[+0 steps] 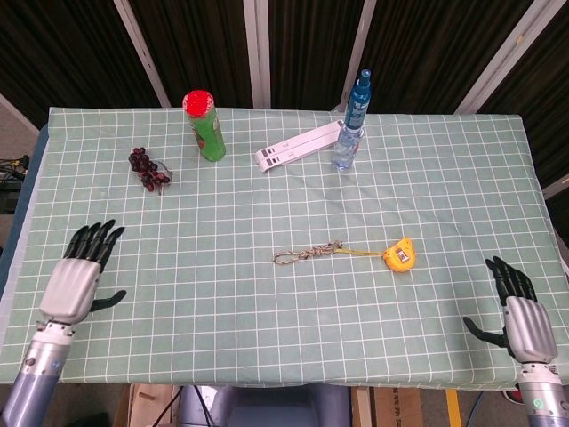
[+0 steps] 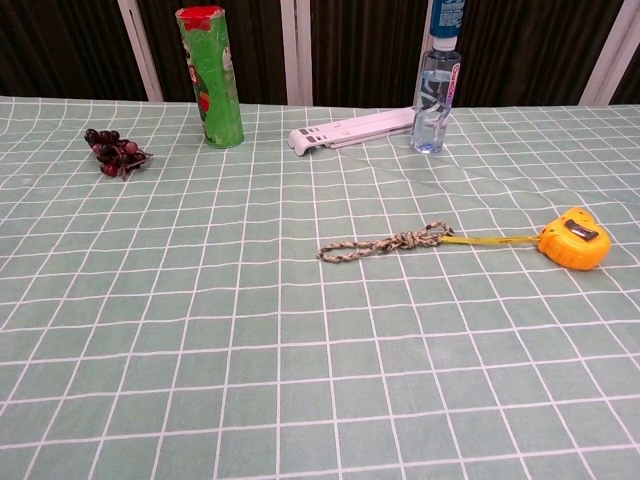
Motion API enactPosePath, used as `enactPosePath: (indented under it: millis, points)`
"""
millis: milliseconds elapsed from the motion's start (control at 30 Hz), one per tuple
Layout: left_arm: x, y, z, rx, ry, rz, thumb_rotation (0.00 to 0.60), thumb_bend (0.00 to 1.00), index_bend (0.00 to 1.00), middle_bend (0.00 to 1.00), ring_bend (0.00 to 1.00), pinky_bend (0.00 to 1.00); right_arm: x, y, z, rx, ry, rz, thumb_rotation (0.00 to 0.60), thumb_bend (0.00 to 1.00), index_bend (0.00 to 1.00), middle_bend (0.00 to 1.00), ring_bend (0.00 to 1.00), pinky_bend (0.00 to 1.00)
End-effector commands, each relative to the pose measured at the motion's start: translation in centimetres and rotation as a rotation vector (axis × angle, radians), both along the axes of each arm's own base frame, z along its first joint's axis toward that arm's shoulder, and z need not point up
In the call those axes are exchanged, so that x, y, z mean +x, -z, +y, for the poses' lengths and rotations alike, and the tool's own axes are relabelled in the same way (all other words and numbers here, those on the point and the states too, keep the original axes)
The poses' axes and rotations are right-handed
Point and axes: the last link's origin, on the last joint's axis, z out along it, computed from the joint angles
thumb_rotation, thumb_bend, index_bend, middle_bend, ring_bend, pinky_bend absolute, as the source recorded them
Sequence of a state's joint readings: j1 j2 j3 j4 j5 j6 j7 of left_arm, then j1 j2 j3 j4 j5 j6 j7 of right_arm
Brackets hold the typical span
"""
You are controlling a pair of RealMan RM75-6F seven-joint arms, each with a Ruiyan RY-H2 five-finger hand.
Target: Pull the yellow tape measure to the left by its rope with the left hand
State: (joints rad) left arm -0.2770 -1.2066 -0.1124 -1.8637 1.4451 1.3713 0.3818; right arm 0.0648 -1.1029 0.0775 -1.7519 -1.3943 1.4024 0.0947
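Observation:
The yellow tape measure [image 1: 399, 255] [image 2: 573, 238] lies right of the table's middle, a short length of yellow tape drawn out to its left. A braided rope [image 1: 308, 253] [image 2: 378, 243] tied to that tape stretches leftward, ending in a small loop. My left hand [image 1: 78, 276] hovers open over the front left of the table, fingers spread, far left of the rope. At the front right edge my right hand [image 1: 518, 314] is open and holds nothing. Neither hand appears in the chest view.
A green checked cloth [image 1: 222, 294] covers the table. At the back stand a green can with a red lid [image 1: 204, 125] [image 2: 210, 76], a white folded stand [image 1: 297, 145] [image 2: 352, 128] and a blue-capped bottle [image 1: 351, 120] [image 2: 437, 85]. Dark grapes [image 1: 148, 169] [image 2: 113, 150] lie at the back left.

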Motion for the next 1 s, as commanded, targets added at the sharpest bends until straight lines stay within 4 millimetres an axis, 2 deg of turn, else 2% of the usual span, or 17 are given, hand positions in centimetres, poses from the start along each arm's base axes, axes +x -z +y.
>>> enactPosePath:
  millis: [33, 167, 300, 433, 667, 1000]
  points:
    - [4.6, 0.6, 4.4, -0.035, 0.100, 0.041, 0.600, 0.11, 0.14, 0.00, 0.00, 0.00, 0.0, 0.0, 0.0, 0.000, 0.005, -0.005, 0.600, 0.24, 0.00, 0.00, 0.00, 0.00]
    - [7.1, 1.7, 7.1, -0.063, 0.144, 0.067, 0.600, 0.14, 0.20, 0.00, 0.00, 0.00, 0.0, 0.1, -0.1, 0.005, 0.007, -0.011, 0.600, 0.24, 0.00, 0.00, 0.00, 0.00]
    - [9.9, 3.6, 10.0, -0.099, 0.175, 0.083, 0.600, 0.18, 0.26, 0.00, 0.00, 0.00, -0.1, 0.0, -0.2, 0.006, 0.017, -0.022, 0.600, 0.24, 0.00, 0.00, 0.00, 0.00]
    - [13.2, 7.2, 12.3, -0.172, 0.183, 0.068, 0.600, 0.22, 0.33, 0.01, 0.00, 0.00, -0.1, 0.0, -0.3, 0.010, 0.026, -0.037, 0.600, 0.24, 0.00, 0.00, 0.00, 0.00]
    - [16.4, 12.8, 12.9, -0.258, 0.183, 0.107, 0.600, 0.26, 0.39, 0.02, 0.00, 0.00, -0.2, 0.0, -0.4, 0.015, 0.040, -0.056, 0.600, 0.24, 0.00, 0.00, 0.00, 0.00]
    - [18.2, 17.8, 12.6, -0.308, 0.137, 0.114, 0.600, 0.30, 0.45, 0.04, 0.00, 0.00, -0.3, 0.0, -0.5, 0.020, 0.053, -0.074, 0.600, 0.24, 0.00, 0.00, 0.00, 0.00]
